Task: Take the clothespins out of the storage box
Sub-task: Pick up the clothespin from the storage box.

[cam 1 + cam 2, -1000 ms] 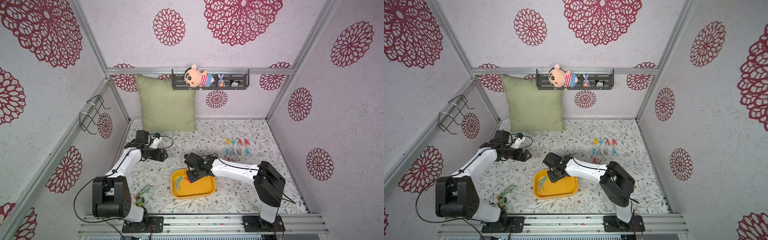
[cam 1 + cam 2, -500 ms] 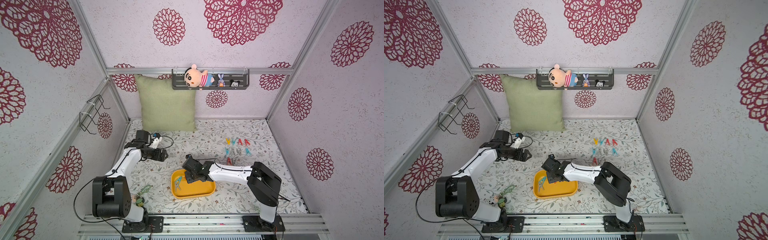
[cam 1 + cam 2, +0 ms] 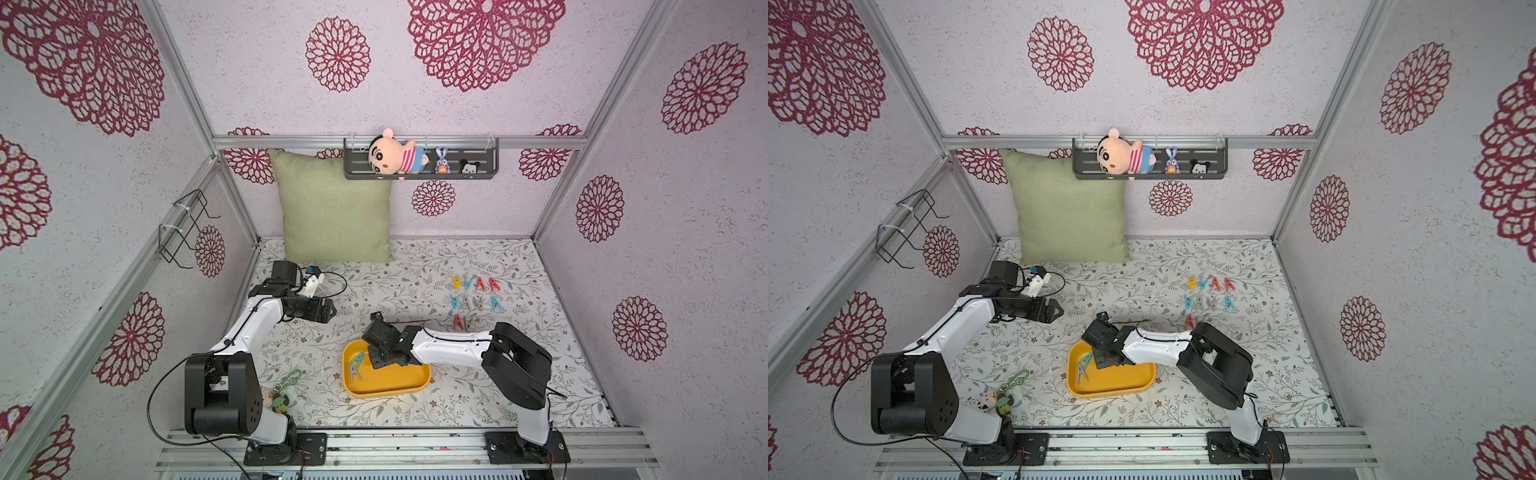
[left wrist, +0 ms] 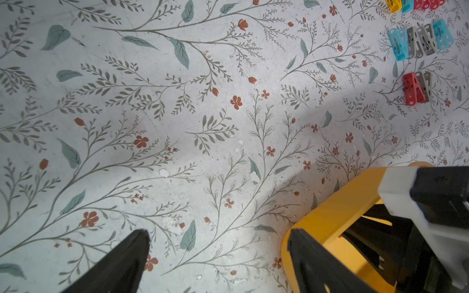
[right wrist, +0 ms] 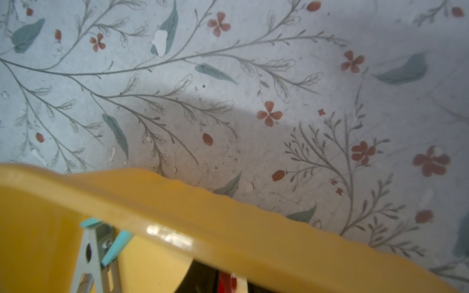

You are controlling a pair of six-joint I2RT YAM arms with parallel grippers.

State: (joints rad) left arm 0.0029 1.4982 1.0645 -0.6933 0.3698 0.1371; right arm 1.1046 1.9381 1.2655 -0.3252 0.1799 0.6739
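- One floral tabletop (image 3: 374,270); one green cushion (image 3: 336,212) leans against the back wall.
- Two arms; the left arm (image 3: 253,324) reaches over the table's left side, posed as it was a second ago; the right arm (image 3: 453,349) reaches leftward to the box, its elbow now drawn closer to the box than a second ago.
- One wall shelf (image 3: 482,176) carrying three toys.
- One storage box (image 3: 386,392), seen in both top views (image 3: 1108,392), sits on the table near the front; its long axis runs left to right; it has not shifted.
- Two grippers; the left gripper (image 4: 217,233) hangs over bare table, fingers spread wide with nothing between them; the right gripper (image 3: 380,360) is down inside the box, about where it was; in the right wrist view its fingertips show past the box rim, with a red clothespin between them.
- Thirteen clothespins in view; ten (image 3: 481,284) lie on the table toward the back right, well apart from the box, in rows of four, four and two, side by side, long axes front to back; same count as before.
- Two lie at the box's left end: a teal clothespin (image 3: 357,360) and a grey clothespin (image 3: 354,375), touching, long axes roughly front to back.
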